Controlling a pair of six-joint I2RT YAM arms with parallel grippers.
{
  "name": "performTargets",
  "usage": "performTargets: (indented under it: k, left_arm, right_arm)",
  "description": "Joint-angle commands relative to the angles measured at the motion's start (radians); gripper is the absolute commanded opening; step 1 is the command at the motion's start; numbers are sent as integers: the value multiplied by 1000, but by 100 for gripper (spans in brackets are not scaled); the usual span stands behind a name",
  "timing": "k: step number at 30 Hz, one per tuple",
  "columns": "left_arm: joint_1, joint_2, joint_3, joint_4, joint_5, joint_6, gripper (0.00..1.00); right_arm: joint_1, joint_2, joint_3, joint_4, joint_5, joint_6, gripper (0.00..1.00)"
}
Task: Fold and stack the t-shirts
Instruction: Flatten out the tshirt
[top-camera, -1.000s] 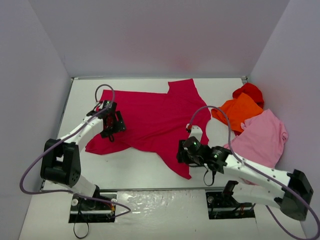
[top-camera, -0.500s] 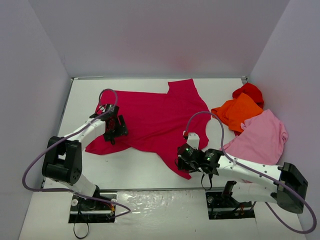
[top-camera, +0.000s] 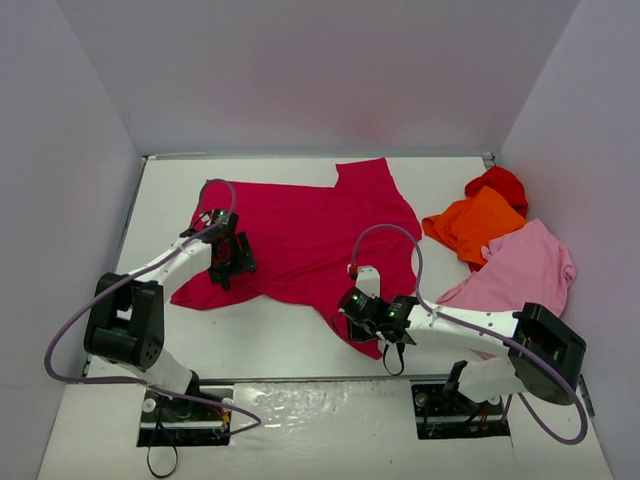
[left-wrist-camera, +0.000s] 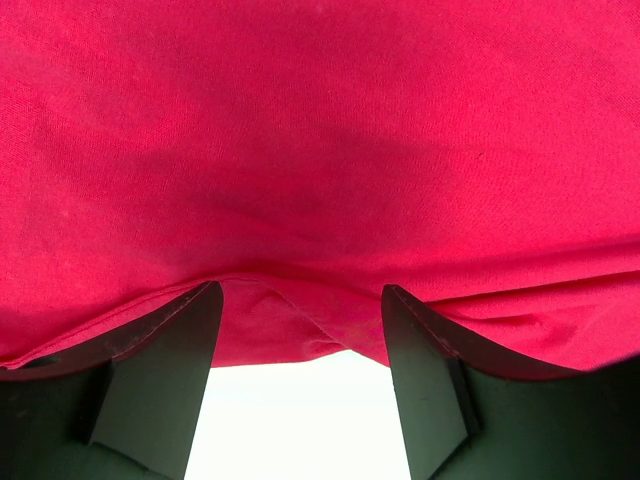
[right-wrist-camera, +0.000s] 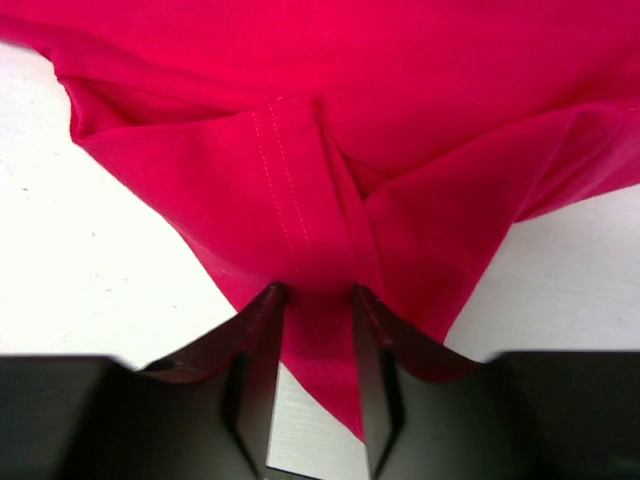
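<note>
Left gripper (left-wrist-camera: 298, 295): we see its jaws spread, low at the left hem of the crimson t-shirt (top-camera: 310, 235), near the shirt's near-left corner.
Cloth at the left gripper: in the left wrist view the hem curves across the gap between the two fingers (left-wrist-camera: 170, 350). A small rumple of cloth sits in the gap, and bare white table (top-camera: 270, 330) shows just behind it. Cloth fills everything ahead of the fingertips.
Left grip: we see no finger pressing the hem, and space shows beside each one.
Right gripper (right-wrist-camera: 318, 295): we see the jaws drawn close together at the shirt's near point, the tail of cloth closest to the arm bases.
Cloth at the right gripper: a seamed fold with a double row of stitching runs straight into the narrow gap and fills it from finger to finger (right-wrist-camera: 258, 340). The tip of the cloth reaches back past the fingertips towards the wrist.
Right grip: we cannot tell whether the fold is clamped or only hemmed in.
Crimson t-shirt: spread mostly flat, it lies between the two grippers and stretches away from both towards the far wall.
Orange t-shirt (top-camera: 478, 222): bunched, well apart from the right gripper on its right and farther back.
Bright red t-shirt (top-camera: 500, 183): crumpled just beyond the orange one, touching it.
Light pink t-shirt (top-camera: 525, 265): to the right gripper's right, touching the orange one, close beside the right arm.
</note>
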Motion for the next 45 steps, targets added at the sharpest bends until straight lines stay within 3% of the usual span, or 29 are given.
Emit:
performTargets:
  k: [1,7,15,20,38,41,42,45]
  left_arm:
    - [-5,-6,18,27,9,-3,61]
    - [-5,6,20,27,10,1,59]
    - [-5,12,21,34,9,0,57]
    - [-9,28,22,49,17,-8,56]
    - [-63,94,53,82,17,-34,53]
    - [-66,97,56,81,18,-33,49]
    - [-66,98,57,81,18,-33,48]
    - [-68,99,62,82,18,-34,41]
  right_arm:
    - [7,22,11,58,7,-8,22]
    - [7,24,10,66,-11,-19,0]
    - [25,-8,38,56,-38,-41,0]
    - [101,-21,59,40,-29,-44,0]
    - [482,204,209,45,15,-94,0]
    - [533,224,225,44,28,-97,0]
    - [545,222,225,45,32,-94,2]
    - [556,196,216,46,52,-91,23]
